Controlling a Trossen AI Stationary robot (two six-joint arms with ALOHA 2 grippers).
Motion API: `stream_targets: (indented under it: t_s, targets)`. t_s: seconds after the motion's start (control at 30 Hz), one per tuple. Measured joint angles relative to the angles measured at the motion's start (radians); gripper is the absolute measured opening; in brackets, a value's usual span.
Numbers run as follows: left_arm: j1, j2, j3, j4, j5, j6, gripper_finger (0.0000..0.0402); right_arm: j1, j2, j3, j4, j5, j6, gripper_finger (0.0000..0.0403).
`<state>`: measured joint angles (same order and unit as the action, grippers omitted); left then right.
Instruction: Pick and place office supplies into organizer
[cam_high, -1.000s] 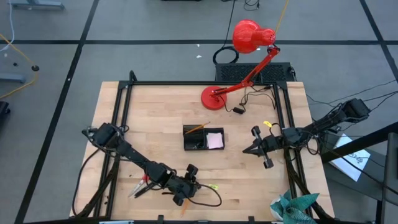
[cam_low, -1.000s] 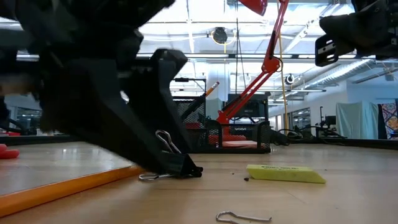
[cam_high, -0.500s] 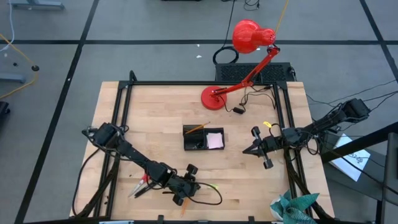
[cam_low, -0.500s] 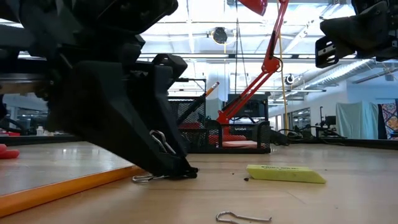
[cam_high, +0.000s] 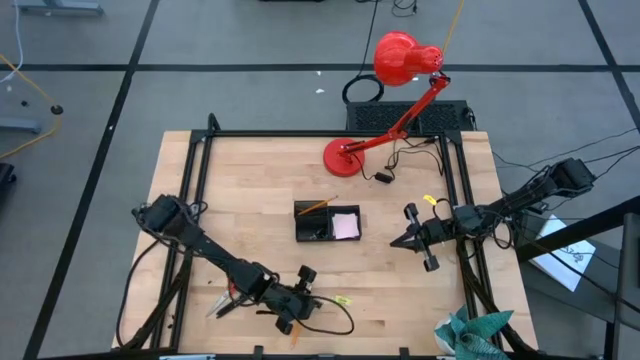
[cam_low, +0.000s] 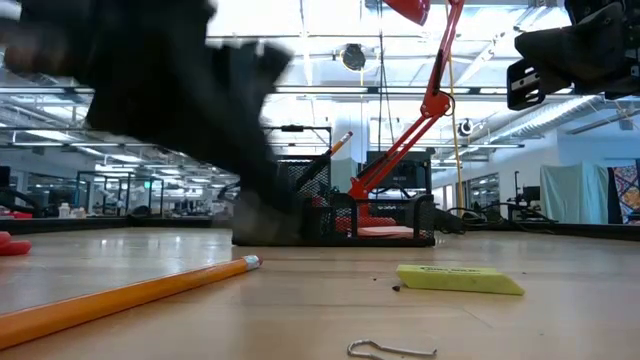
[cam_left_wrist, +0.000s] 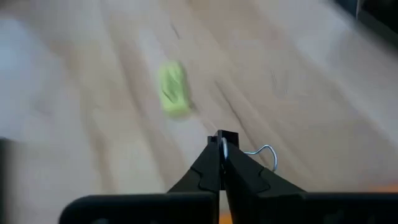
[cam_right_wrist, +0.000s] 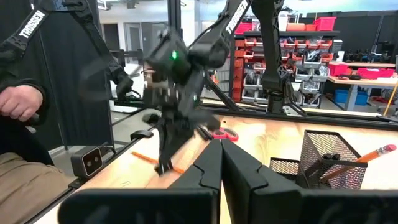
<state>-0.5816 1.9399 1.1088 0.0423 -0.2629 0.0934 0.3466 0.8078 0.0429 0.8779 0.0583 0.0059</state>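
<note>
Near the counter's (cam_high: 180, 170) six o'clock edge, the left pincer (cam_left_wrist: 221, 144), fingers pressed together on a light, springy binder clip (cam_left_wrist: 264, 153), lifts it by its wire loop, the mesh organizer (cam_high: 326, 221) waiting at centre; right pincer (cam_high: 408, 238) idles closed at three o'clock.

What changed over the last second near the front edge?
The left gripper, shut on a binder clip, lifted it off the table and drew back slightly left. The yellow-green eraser, orange pencil, organizer and the waiting right gripper stayed put.
</note>
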Motion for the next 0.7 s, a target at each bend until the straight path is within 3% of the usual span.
stream_targets:
  t_s: [0.2,0.4,0.57,0.7]
  targets:
    - [-0.029,-0.134,0.001,-0.065,-0.219,0.051,0.0015,0.000,0.000,0.000,-0.002,-0.001,0.008,0.0000]
    - [-0.029,-0.284,-0.007,-0.210,-0.468,-0.051,0.0004,0.000,0.001,0.000,-0.007,-0.001,0.017,0.0000]
    - [0.032,-0.324,-0.010,-0.319,-0.493,-0.155,0.0012,0.000,0.001,0.000,-0.008,-0.002,0.017,0.0000]
    - [0.095,-0.323,-0.010,-0.346,-0.429,-0.186,0.0004,0.000,0.001,0.000,-0.007,0.000,0.017,0.0000]
